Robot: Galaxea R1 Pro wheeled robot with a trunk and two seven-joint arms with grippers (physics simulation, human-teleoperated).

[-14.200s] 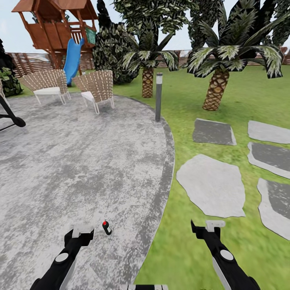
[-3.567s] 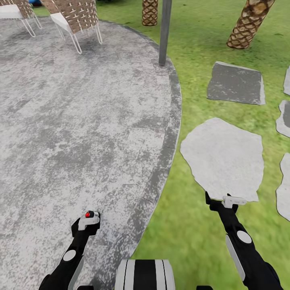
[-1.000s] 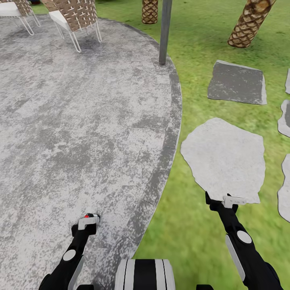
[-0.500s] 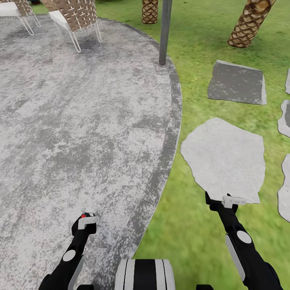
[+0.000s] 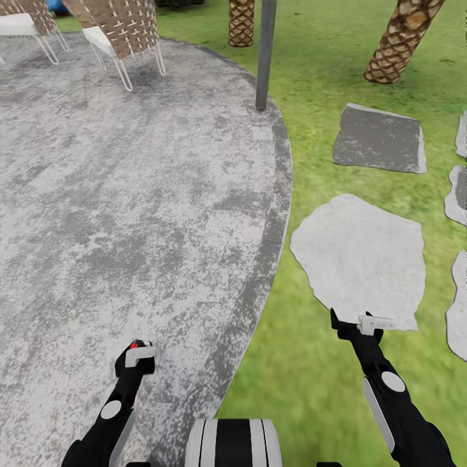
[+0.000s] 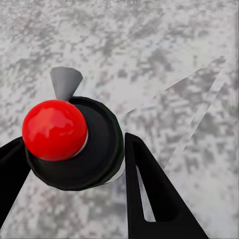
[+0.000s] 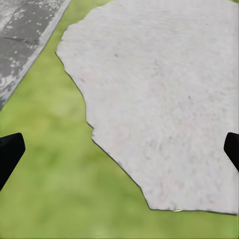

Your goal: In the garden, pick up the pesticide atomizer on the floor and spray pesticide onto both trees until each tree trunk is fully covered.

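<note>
The left gripper (image 5: pixel 135 355) is clamped on the pesticide atomizer (image 6: pixel 72 142), whose red knob (image 6: pixel 54 129) shows between the black fingers (image 6: pixel 149 191) above the grey paved patio (image 5: pixel 130 194). The right gripper (image 5: pixel 363 322) hangs with its jaws spread wide over lawn (image 5: pixel 311 389) and a pale stepping stone (image 5: pixel 360 256). Farther off stand a grey post (image 5: pixel 264 52), wicker chairs (image 5: pixel 123 29) and two palm trunks (image 5: pixel 399 39).
</note>
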